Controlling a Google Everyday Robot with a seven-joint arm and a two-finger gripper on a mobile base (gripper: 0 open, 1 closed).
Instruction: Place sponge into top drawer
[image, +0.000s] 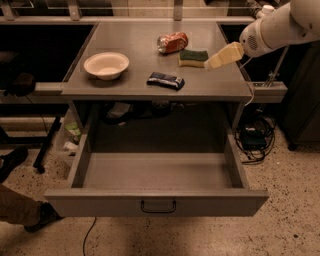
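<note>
The sponge (193, 57), dark green on top with a yellow edge, lies flat on the grey counter (125, 87) near its back right. My gripper (214, 62) reaches in from the right on a white arm, its cream tip just right of the sponge and slightly above the counter. The top drawer (156, 175) stands pulled fully open below the counter; its grey inside holds nothing and its dark pull handle (158, 206) faces front.
A crushed red can (172, 42) lies just behind the sponge. A dark blue wrapped bar (165, 80) lies in front of it. A white bowl (106, 65) sits at the counter's left. Cables (255, 140) lie on the floor at right; a shoe and leg (20, 210) show at lower left.
</note>
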